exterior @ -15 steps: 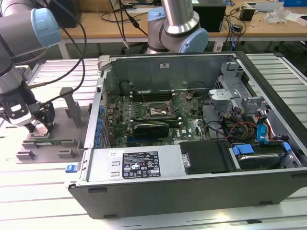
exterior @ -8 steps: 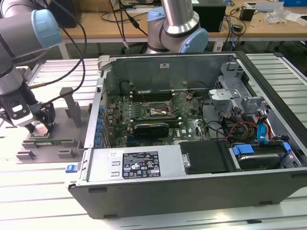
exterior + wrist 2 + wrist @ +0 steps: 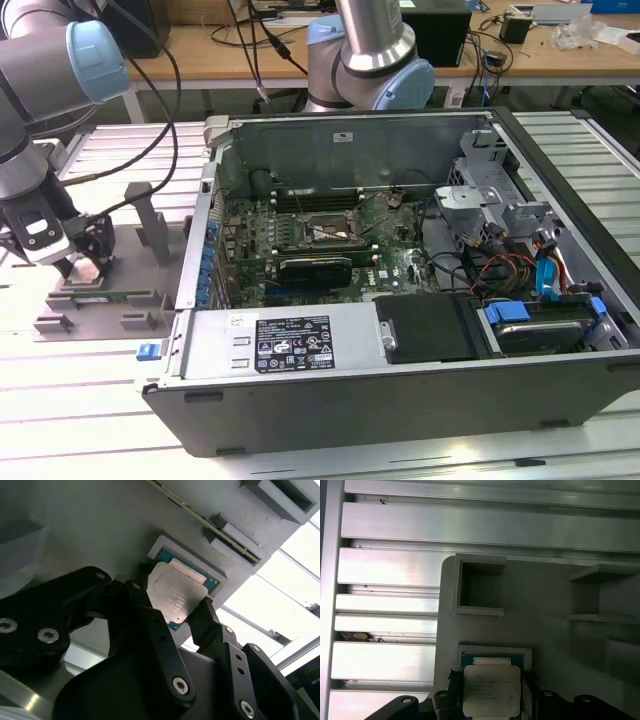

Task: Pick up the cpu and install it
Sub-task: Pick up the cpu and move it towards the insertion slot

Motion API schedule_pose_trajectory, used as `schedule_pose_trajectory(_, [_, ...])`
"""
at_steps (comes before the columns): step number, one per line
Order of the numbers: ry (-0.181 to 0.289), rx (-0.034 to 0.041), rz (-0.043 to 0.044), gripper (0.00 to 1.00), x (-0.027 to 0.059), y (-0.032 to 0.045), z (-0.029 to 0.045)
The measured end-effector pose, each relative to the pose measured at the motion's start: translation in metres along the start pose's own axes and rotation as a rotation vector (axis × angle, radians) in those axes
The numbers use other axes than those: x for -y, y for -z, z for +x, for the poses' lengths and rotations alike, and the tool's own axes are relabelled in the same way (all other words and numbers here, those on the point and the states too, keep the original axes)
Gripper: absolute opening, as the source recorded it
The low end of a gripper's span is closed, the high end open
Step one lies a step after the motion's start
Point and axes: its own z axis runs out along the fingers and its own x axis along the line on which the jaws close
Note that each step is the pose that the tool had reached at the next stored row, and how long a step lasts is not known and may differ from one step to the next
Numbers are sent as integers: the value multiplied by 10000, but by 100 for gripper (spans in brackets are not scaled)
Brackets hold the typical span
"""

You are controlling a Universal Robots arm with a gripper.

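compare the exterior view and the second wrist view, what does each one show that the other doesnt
The exterior view gives the open computer case with its motherboard, standing to the exterior view's right of the grey fixture tray. The second wrist view gives the cpu, silvery top up, sitting at a square pocket of that tray, right at the gripper. Both views have the gripper low over the tray.
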Motion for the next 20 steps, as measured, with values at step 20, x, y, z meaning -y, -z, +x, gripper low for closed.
schedule_pose_trajectory(20, [-50, 5, -18, 55, -11, 221, -8])
